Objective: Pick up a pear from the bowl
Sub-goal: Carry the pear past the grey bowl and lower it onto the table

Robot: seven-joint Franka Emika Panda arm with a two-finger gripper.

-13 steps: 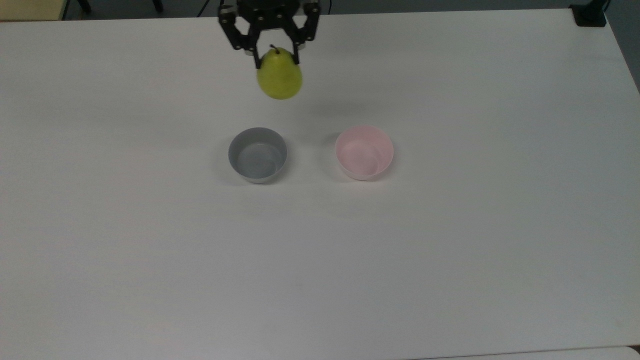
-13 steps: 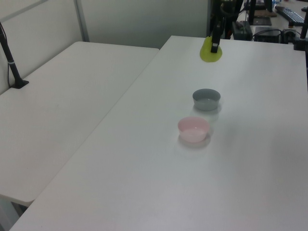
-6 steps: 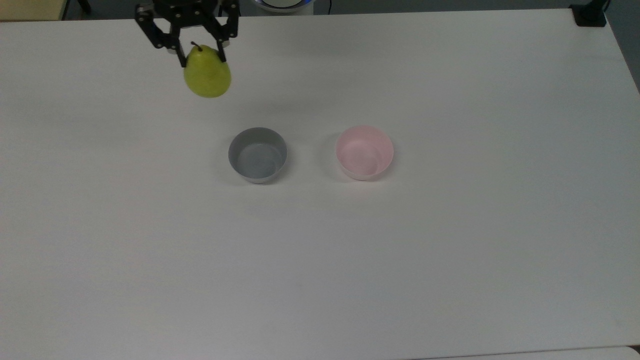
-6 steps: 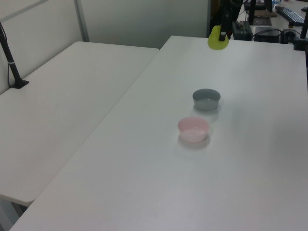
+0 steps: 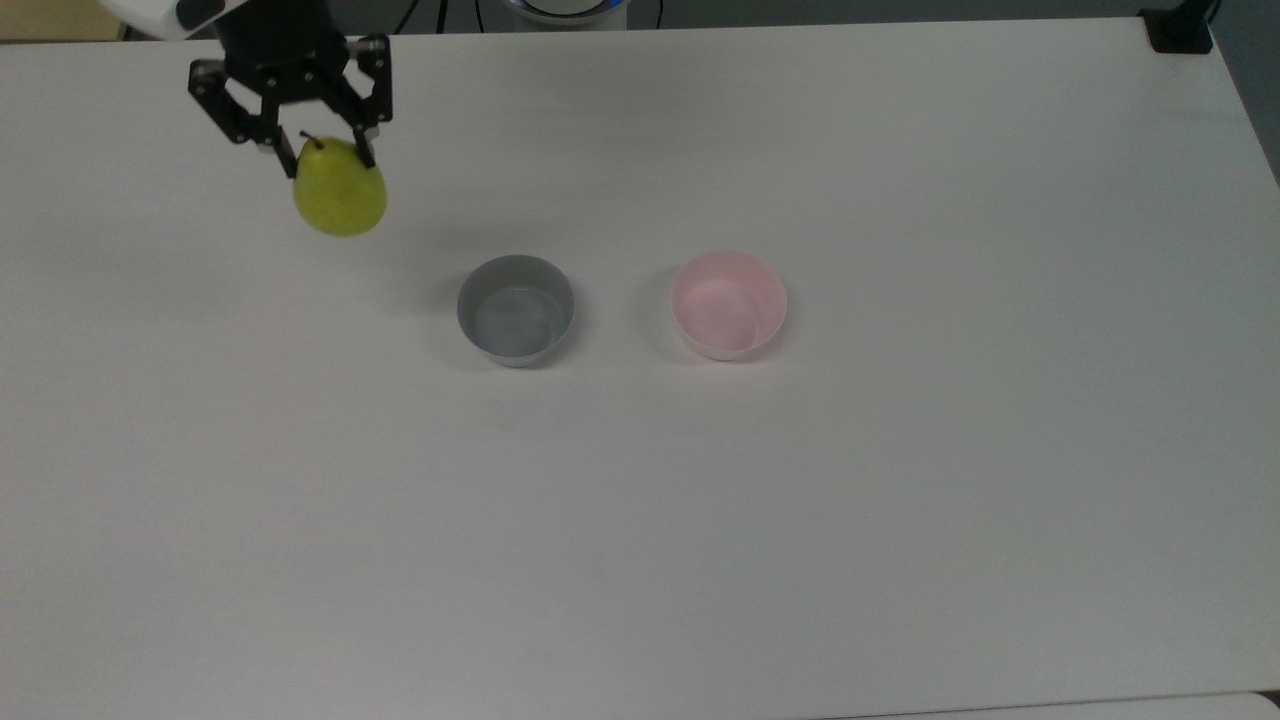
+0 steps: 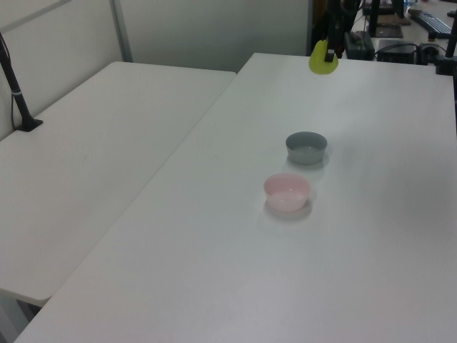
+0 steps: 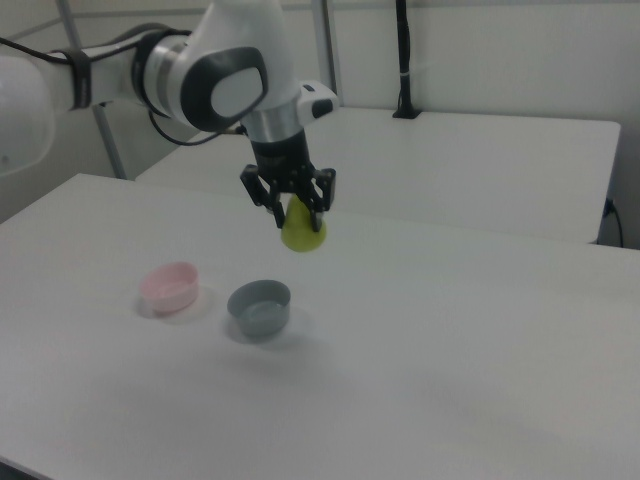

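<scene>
My gripper is shut on the narrow top of the yellow-green pear, which hangs in the air above the white table. In the top view this is at the upper left, well to the left of both bowls. The pale pink bowl stands empty near the table's middle.
A grey bowl of the same size stands empty beside the pink one, on the top view's left of it. A second white table adjoins on the left view's left. A black post base sits at the top view's upper right corner.
The gripper has carried the pear further toward the top view's left and a little down in that view. Both bowls have stayed put.
</scene>
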